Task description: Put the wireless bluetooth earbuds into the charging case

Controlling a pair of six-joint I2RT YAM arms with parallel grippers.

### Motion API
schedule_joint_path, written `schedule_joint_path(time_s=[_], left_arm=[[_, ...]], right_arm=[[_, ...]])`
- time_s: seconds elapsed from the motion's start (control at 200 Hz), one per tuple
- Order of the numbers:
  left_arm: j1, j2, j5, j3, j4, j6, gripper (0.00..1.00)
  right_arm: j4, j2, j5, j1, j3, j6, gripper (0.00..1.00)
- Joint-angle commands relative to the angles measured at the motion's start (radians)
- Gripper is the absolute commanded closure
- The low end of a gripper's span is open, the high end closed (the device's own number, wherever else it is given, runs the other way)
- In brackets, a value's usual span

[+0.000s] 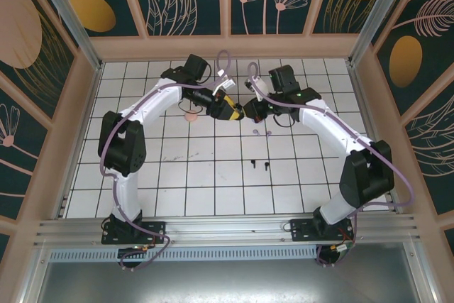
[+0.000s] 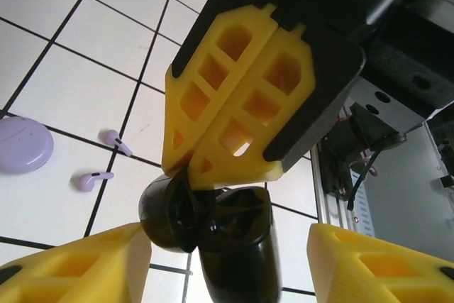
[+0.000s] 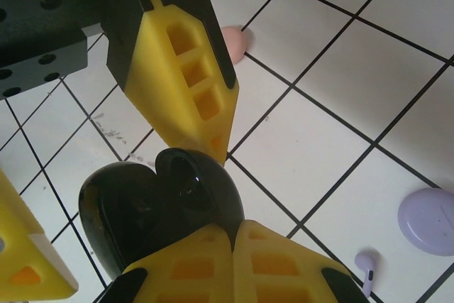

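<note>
An open black charging case point(image 2: 237, 260) hangs above the tiles where the two arms meet point(image 1: 245, 113). My right gripper point(image 3: 234, 226) is shut on the rim of its lid point(image 2: 167, 211); its closed yellow fingertips point(image 2: 188, 168) pinch that edge. My left gripper point(image 2: 228, 235) is open, one finger on each side of the case, and the right-hand finger point(image 2: 383, 267) stands clear of it. Two lavender earbuds point(image 2: 113, 141) point(image 2: 92, 179) lie on the table beside a closed lavender case point(image 2: 21, 143). Two black earbuds point(image 1: 253, 165) point(image 1: 266, 164) lie nearer the arm bases.
A closed pink case point(image 3: 236, 40) point(image 1: 190, 115) sits on the tiles left of the grippers. The tiled table point(image 1: 213, 189) is walled by a wooden frame. Open tiles stretch in front of the arms.
</note>
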Motion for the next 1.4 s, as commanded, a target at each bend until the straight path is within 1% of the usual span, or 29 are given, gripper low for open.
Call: schedule_joint_path(time_s=[0.0,0.28,0.42,0.49,0.531,0.586,0.671,0.751,0.791,0.866,0.911,0.941,0.956,1.041,1.136,1.221,1.291,1.386,1.396], left_arm=[[-0.002,0.016,0.053,0.03,-0.052,0.056,0.41],[-0.002,0.022,0.059,0.031,-0.055,0.064,0.48],[-0.002,0.026,0.068,0.034,-0.054,0.065,0.54],[-0.002,0.026,0.076,0.035,-0.052,0.066,0.6],[-0.002,0.024,0.079,0.035,-0.051,0.066,0.61],[-0.002,0.024,0.084,0.036,-0.049,0.066,0.68],[-0.002,0.023,0.092,0.034,-0.045,0.066,0.75],[-0.002,0.016,0.103,0.025,-0.029,0.062,0.86],[-0.003,0.013,0.106,0.017,-0.017,0.053,0.88],[-0.002,0.001,0.107,-0.006,0.022,0.032,0.95],[-0.002,-0.01,0.106,-0.022,0.046,0.018,0.98],[-0.002,-0.018,0.103,-0.036,0.069,0.005,0.99],[-0.002,-0.024,0.101,-0.044,0.084,-0.002,1.0],[-0.001,-0.063,0.076,-0.107,0.203,-0.075,1.0],[0.011,-0.128,0.054,-0.218,0.417,-0.206,1.0],[0.032,-0.194,0.02,-0.327,0.63,-0.326,1.0],[0.047,-0.243,-0.009,-0.397,0.764,-0.4,1.0],[0.05,-0.288,-0.078,-0.471,0.889,-0.453,1.0],[0.05,-0.311,-0.085,-0.479,0.904,-0.458,1.0]], right_arm=[[-0.015,0.011,0.008,0.012,0.047,-0.023,1.0],[-0.017,0.018,0.015,0.023,0.054,-0.021,1.0],[-0.014,0.019,0.022,0.027,0.049,-0.019,1.0],[-0.013,0.019,0.025,0.029,0.051,-0.019,1.0],[-0.014,0.019,0.028,0.029,0.052,-0.019,1.0],[-0.012,0.017,0.032,0.031,0.055,-0.016,1.0],[-0.009,0.014,0.044,0.031,0.059,-0.013,1.0],[-0.005,0.011,0.062,0.031,0.067,-0.005,1.0],[-0.002,0.01,0.074,0.031,0.072,-0.001,1.0],[0.004,0.004,0.108,0.031,0.079,0.008,0.92],[0.006,0.0,0.131,0.031,0.086,0.016,0.8],[0.005,-0.006,0.15,0.029,0.09,0.022,0.72],[0.007,-0.01,0.157,0.029,0.09,0.025,0.69],[0.009,-0.035,0.19,0.021,0.09,0.049,0.58],[0.005,-0.092,0.195,0.001,0.068,0.081,0.52],[0.015,-0.171,0.193,-0.016,0.007,0.115,0.46],[0.018,-0.233,0.207,-0.027,-0.049,0.152,0.45],[0.009,-0.288,0.241,-0.034,-0.113,0.217,0.45],[0.005,-0.291,0.244,-0.034,-0.118,0.224,0.44]])
